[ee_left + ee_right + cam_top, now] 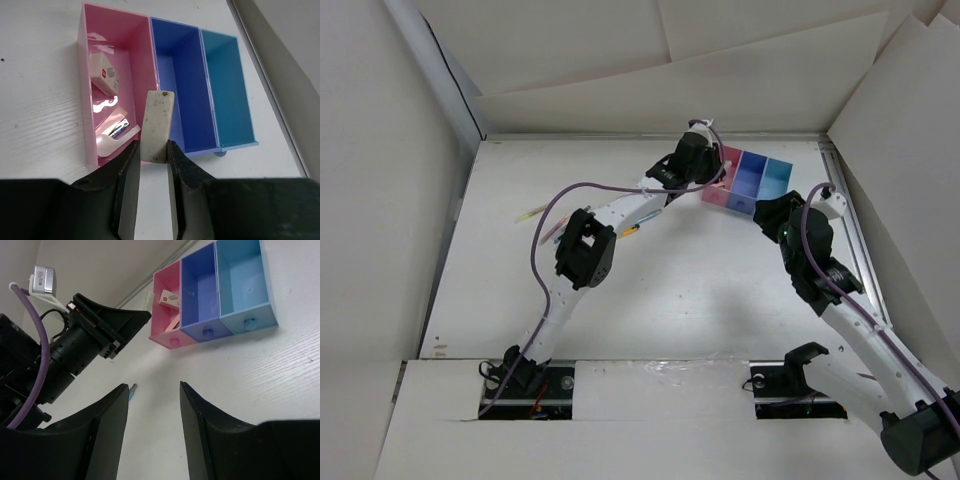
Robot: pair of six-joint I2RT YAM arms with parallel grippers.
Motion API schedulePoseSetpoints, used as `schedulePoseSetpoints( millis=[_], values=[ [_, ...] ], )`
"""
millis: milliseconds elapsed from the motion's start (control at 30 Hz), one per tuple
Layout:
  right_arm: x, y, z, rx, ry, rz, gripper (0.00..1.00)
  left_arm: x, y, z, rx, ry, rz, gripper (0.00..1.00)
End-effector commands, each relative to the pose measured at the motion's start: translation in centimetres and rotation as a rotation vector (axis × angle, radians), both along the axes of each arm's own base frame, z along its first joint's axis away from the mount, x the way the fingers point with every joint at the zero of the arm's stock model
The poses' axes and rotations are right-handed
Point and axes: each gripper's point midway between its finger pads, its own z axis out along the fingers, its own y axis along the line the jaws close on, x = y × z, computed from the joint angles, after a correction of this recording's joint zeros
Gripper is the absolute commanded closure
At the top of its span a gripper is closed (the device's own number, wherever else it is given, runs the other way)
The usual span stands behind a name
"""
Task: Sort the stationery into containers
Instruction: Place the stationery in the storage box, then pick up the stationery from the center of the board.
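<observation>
The left gripper (152, 150) is clamping a beige eraser block (157, 122) by its lower end, its two fingers (129, 172) pressing on the flat sides so that the speckled block is standing up between them. Seen from the left wrist, the block is hovering over the nearer end of the pink bin (86, 100), at the wall which that bin is sharing with the dark blue bin (195, 95); whether it is touching that wall I cannot tell. The light blue bin (232, 85) is sitting beyond the dark blue one, on the side away from the pink bin. Inside the pink bin a white boxed eraser (104, 75) with a red mark is lying toward the far end, and a white piece with a metal clip (116, 134) is lying at the nearer end. The right gripper (154, 410) is hanging with its jaws spread apart, gripping nothing, apart from the pink bin and over the table (280, 370). A yellow pen (530, 213) and a pinkish pen (553, 231) are lying on the table well left of the pink bin, the yellow one further from it
</observation>
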Motion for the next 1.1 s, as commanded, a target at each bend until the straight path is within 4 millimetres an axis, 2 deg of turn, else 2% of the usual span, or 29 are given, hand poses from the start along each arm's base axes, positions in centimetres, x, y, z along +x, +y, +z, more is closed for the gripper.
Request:
schedulePoseSetpoints(
  millis=[0, 33, 100, 167, 200, 367, 400, 500, 633, 667, 733, 767, 833, 867, 900, 967, 1000, 1067],
  values=[
    [0.2, 0.2, 1.4, 0.033, -0.056, 0.014, 0.49, 0.7, -1.4, 6.1, -0.121, -0.099, -0.015, 0.84],
    [0.2, 0.2, 1.4, 0.033, -0.056, 0.014, 0.49, 0.7, -1.4, 6.8, -0.129, -0.109, -0.015, 0.82],
    [0.1, 0.4, 1.4, 0.035, -0.055, 0.024, 0.49, 1.0, -1.6, 5.5, -0.119, -0.096, -0.015, 0.76],
    [0.1, 0.4, 1.4, 0.035, -0.055, 0.025, 0.49, 1.0, -1.7, 6.0, -0.126, -0.105, -0.015, 0.71],
    [0.2, 0.6, 1.6, 0.040, -0.063, 0.035, 0.49, 1.2, -1.8, 5.5, -0.126, -0.104, -0.015, 0.66],
    [0.2, 0.8, 1.6, 0.042, -0.062, 0.044, 0.49, 1.2, -1.8, 5.9, -0.125, -0.117, -0.018, 0.53],
    [0.2, 0.8, 1.6, 0.042, -0.062, 0.044, 0.49, 1.2, -1.7, 5.7, -0.113, -0.116, -0.021, 0.53],
    [0.0, 0.7, 1.9, 0.045, -0.071, 0.044, 0.49, 0.9, -0.7, 6.8, -0.080, -0.139, -0.006, 0.55],
    [0.1, 0.9, 2.1, 0.050, -0.078, 0.055, 0.54, -0.4, 3.0, 8.1, -0.004, -0.169, 0.077, 0.64],
    [0.1, 0.9, 2.1, 0.050, -0.078, 0.055, 0.59, -0.7, 6.0, 7.7, 0.022, -0.150, 0.136, 0.64],
    [0.3, 1.5, 1.4, 0.049, -0.056, 0.080, 0.70, -1.4, 8.6, 7.9, -0.001, -0.144, 0.180, 0.66],
    [0.3, 1.5, 1.4, 0.049, -0.056, 0.080, 0.79, -2.6, 11.6, 7.0, 0.019, -0.120, 0.224, 0.66],
    [0.4, 1.7, 1.0, 0.038, -0.045, 0.091, 0.83, -3.4, 14.6, 6.3, 0.032, -0.107, 0.311, 0.63],
    [0.5, 1.8, 0.8, 0.035, -0.036, 0.091, 0.83, -4.6, 16.9, 5.3, 0.074, -0.099, 0.369, 0.59],
    [0.6, 2.0, 1.2, 0.040, -0.044, 0.101, 0.83, -5.3, 17.8, 4.5, 0.091, -0.080, 0.394, 0.58],
    [0.6, 2.3, 0.9, 0.037, -0.033, 0.110, 0.82, -6.6, 19.9, 2.5, 0.152, -0.039, 0.445, 0.56],
    [0.6, 2.5, 0.8, 0.039, -0.033, 0.119, 0.78, -7.7, 21.5, 1.3, 0.184, -0.013, 0.480, 0.56],
    [0.6, 3.0, 0.9, 0.041, -0.030, 0.137, 0.71, -8.7, 23.8, 0.0, 0.230, -0.002, 0.556, 0.55]
  ],
)
